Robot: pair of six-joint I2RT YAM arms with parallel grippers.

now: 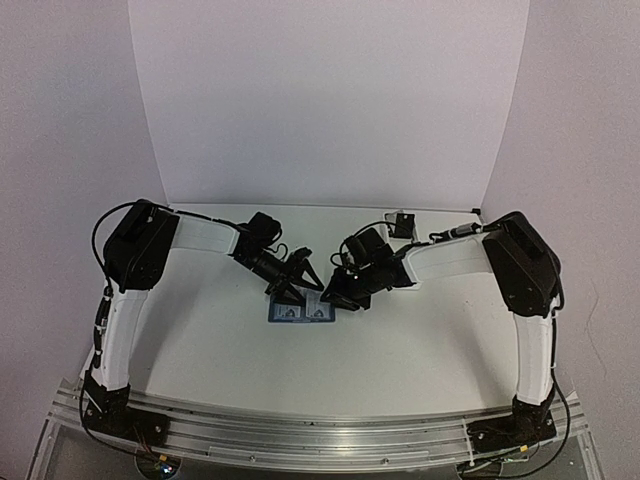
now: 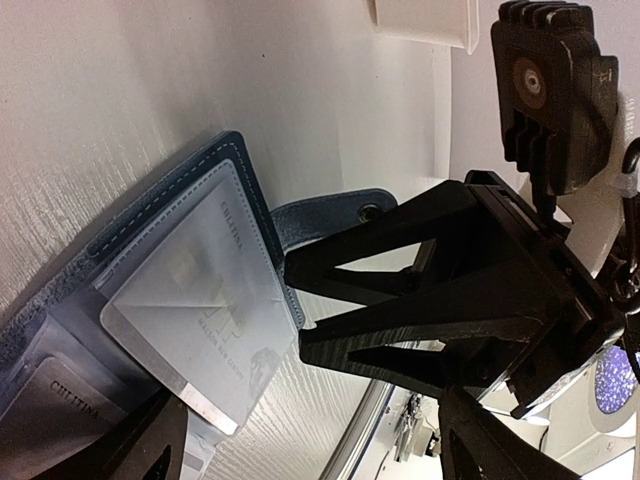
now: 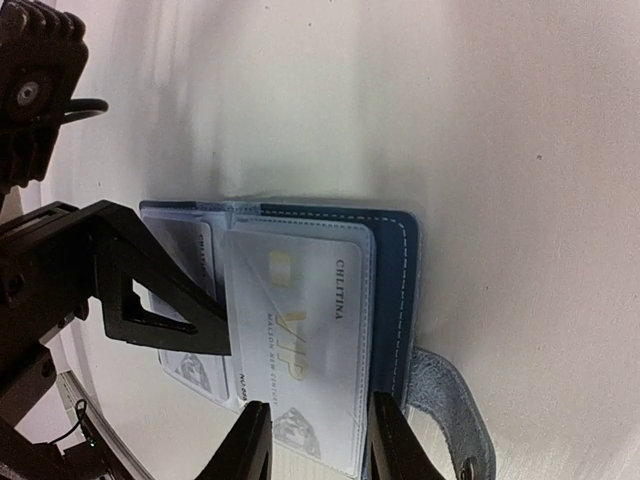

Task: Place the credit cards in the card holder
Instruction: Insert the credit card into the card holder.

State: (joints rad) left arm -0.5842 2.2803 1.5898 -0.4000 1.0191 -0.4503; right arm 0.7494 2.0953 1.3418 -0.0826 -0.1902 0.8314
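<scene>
The blue card holder [image 1: 300, 313] lies open on the table between both arms. In the right wrist view its blue cover [image 3: 390, 290] shows with the clasp tab [image 3: 450, 400] at the lower right. A silver VIP card [image 3: 300, 320] sits in a clear sleeve, and a second card [image 3: 190, 370] sits in the sleeve to its left. My right gripper [image 3: 318, 445] is open, its fingers over the card's lower edge. My left gripper [image 2: 320, 460] is open just above the holder [image 2: 170, 190], beside the silver card [image 2: 200, 300]. In the top view the left gripper [image 1: 298, 285] and right gripper [image 1: 338, 298] nearly meet.
A white tray's corner [image 2: 425, 20] shows at the far end of the table in the left wrist view. The right gripper's black body [image 2: 450, 290] hangs close in front of the left wrist camera. White walls stand around the table.
</scene>
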